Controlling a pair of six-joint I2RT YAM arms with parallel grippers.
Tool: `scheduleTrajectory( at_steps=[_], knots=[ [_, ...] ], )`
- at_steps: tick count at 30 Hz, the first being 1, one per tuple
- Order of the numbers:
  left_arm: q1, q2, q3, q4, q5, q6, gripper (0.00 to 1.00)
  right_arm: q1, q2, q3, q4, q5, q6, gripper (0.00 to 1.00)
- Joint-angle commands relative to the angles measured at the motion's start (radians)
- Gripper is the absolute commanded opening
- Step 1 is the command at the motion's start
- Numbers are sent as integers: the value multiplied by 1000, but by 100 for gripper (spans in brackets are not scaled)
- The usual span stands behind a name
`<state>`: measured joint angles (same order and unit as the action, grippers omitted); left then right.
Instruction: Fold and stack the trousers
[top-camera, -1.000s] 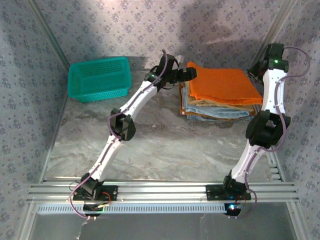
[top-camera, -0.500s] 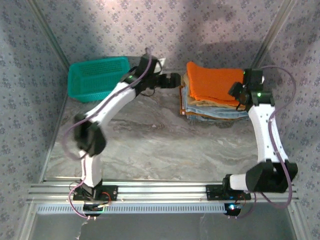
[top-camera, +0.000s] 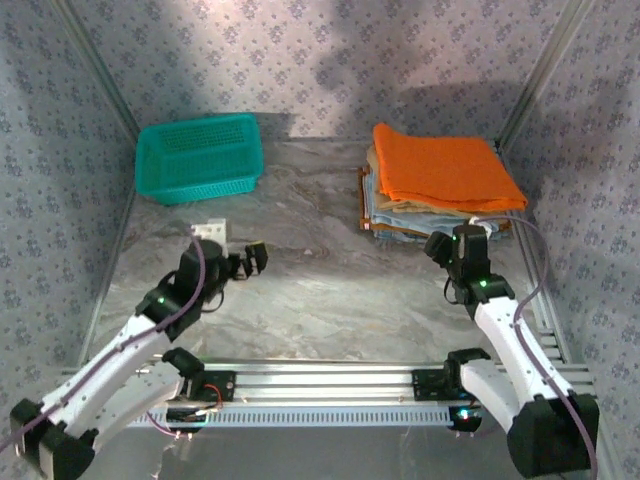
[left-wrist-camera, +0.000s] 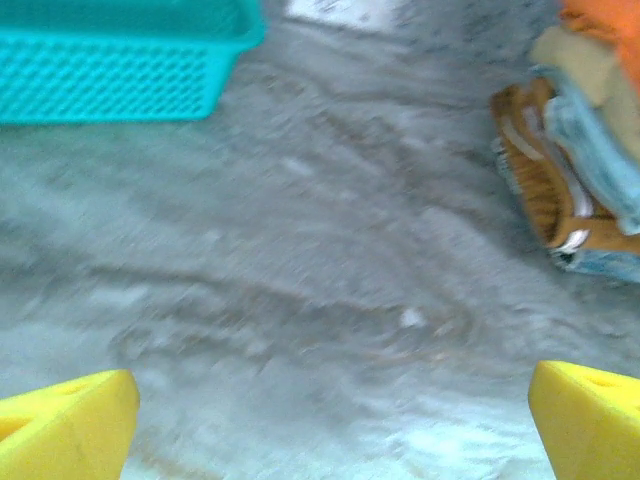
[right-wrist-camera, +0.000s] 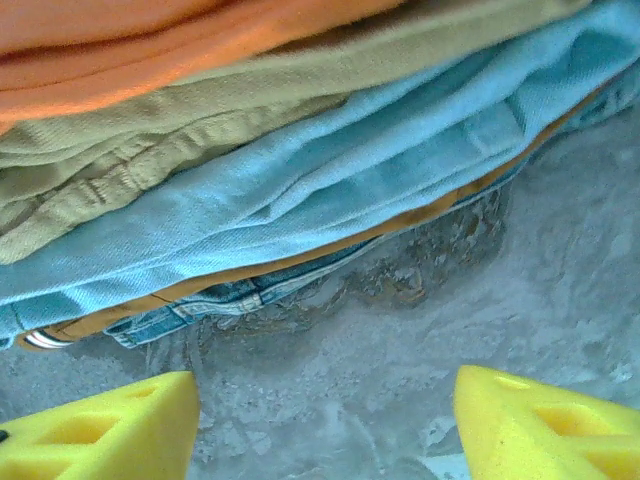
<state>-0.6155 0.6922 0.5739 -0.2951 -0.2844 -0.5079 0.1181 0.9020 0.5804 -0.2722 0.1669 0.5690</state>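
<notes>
Aluminium rail (top-camera: 330, 380) at the near edge carries both arm bases, well short of the garment stack (top-camera: 430, 215). Left gripper (top-camera: 246, 262) is high over the marble table (top-camera: 330, 300), well to the left of the stack and nearer than it. Its jaws are released, and the yellow pads (left-wrist-camera: 65, 425) sit wide apart in the left wrist view with nothing between them. Right gripper (top-camera: 452, 245) is just in front of the stack's near edge and not touching it. Its jaws are also spread and empty, with pads (right-wrist-camera: 100, 425) at either side of the right wrist view, facing the stack's layers.

Stack from the bottom up: denim (right-wrist-camera: 200, 300), a thin brown layer, light blue garment (right-wrist-camera: 350, 170), tan garment (right-wrist-camera: 250, 95). The trousers (top-camera: 440, 165), bright orange, lie folded flat on top of the stack, free of both grippers. Teal basket (top-camera: 200, 158) sits well to the left of the stack, at about the same depth, against the far-left wall.
</notes>
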Motion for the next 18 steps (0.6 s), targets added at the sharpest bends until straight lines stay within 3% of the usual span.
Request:
scheduleTrajectory(
  at_steps=[1, 4, 8, 10, 12, 18],
  knots=[
    [-3, -124, -81, 21, -122, -75, 100, -39, 123, 91, -11, -89, 72, 71],
    [-3, -213, -140, 30, -192, -105, 100, -72, 296, 152, -39, -122, 117, 58],
    [-3, -288, -169, 25, -243, -130, 100, -115, 457, 159, 67, -181, 159, 21],
    [-3, -302, -181, 34, -237, -140, 100, -119, 533, 188, 76, -177, 186, 12],
    [-3, -303, -188, 33, -236, -158, 100, -110, 611, 221, 76, -174, 206, 10],
    [-1, -287, -201, 44, -242, -178, 100, -105, 801, 313, 71, -177, 281, 21]
  ],
)
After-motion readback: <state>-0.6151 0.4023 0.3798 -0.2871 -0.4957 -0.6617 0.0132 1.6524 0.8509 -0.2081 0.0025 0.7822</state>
